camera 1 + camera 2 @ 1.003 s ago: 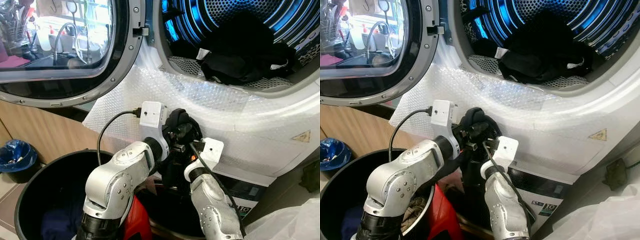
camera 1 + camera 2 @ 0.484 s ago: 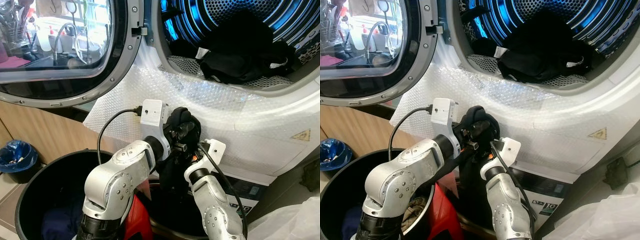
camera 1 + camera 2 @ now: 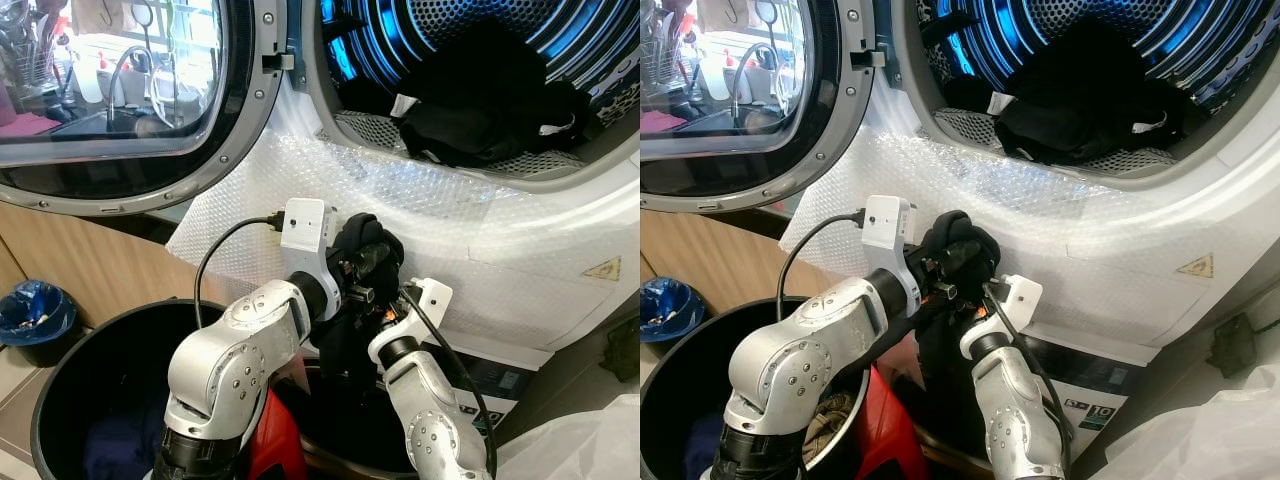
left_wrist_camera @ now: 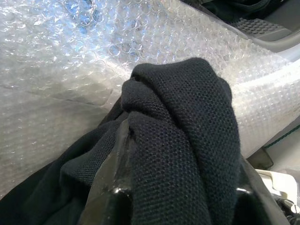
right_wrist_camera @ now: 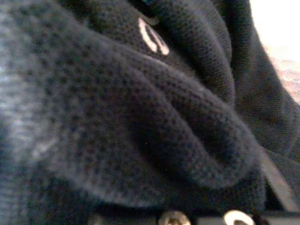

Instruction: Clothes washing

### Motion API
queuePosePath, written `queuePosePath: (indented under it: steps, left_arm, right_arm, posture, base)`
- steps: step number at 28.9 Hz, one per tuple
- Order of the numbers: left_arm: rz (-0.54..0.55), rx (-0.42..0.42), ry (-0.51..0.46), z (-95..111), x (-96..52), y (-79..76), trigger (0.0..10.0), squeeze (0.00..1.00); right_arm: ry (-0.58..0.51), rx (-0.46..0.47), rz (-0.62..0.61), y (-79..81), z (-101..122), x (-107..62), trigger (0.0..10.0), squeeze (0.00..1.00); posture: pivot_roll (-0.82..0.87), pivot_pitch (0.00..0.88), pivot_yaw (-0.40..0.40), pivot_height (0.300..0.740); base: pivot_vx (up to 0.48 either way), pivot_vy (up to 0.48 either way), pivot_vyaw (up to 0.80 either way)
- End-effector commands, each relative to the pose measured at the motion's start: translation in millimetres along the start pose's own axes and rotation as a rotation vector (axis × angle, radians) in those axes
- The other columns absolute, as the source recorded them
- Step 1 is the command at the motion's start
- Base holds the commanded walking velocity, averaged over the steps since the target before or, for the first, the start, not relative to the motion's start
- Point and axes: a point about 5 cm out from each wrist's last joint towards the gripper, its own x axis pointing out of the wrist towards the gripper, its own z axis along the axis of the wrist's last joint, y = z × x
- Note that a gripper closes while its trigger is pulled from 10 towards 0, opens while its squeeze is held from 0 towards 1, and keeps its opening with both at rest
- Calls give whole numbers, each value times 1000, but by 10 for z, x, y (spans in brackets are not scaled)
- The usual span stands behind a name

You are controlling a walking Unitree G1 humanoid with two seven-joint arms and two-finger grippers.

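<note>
A black knit garment (image 3: 364,238) is bunched in front of the washer's bubble-wrapped front panel (image 3: 300,175), below the drum opening. My left gripper (image 3: 362,268) is shut on it, and the cloth folds over its fingers (image 4: 110,183). From below, my right gripper (image 3: 380,312) presses into the hanging part of the same garment (image 5: 140,117), its fingers buried in fabric. The garment's tail hangs down between my arms. More black clothes (image 3: 490,100) lie inside the blue-lit drum.
The open round washer door (image 3: 120,90) stands at the left. A black bin (image 3: 70,400) with dark clothes sits below my left arm, and a red item (image 3: 272,440) is beside it. A small blue-lined bin (image 3: 35,315) is far left, a white plastic bag (image 3: 580,445) at the lower right.
My right wrist has shifted slightly to the right, a little away from the garment. The left gripper and the bunched cloth have hardly moved.
</note>
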Motion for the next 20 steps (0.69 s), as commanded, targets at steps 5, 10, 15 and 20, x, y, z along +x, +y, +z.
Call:
queuePosePath:
  steps: [5,10,15,20]
  left_arm:
    - [-51,15,-26,78,-16,-92,0,0]
    - [-64,33,-28,82,-23,-93,1176,0]
    - [-101,40,-55,111,-62,-117,10000,0]
    - [-118,57,-84,159,-114,-92,10000,0]
  right_arm:
    - [-22,139,107,91,-79,-184,0,0]
    - [-9,244,245,175,-71,-284,0,0]
    - [30,344,402,236,-95,-465,0,0]
    - [70,356,494,238,-97,-640,0,0]
  posture:
    - [12,44,-20,740]
    - [5,37,-17,740]
    - [3,29,-11,740]
    - [1,29,-6,740]
  base:
    - [0,0,0]
    - [0,0,0]
    - [0,0,0]
    - [0,0,0]
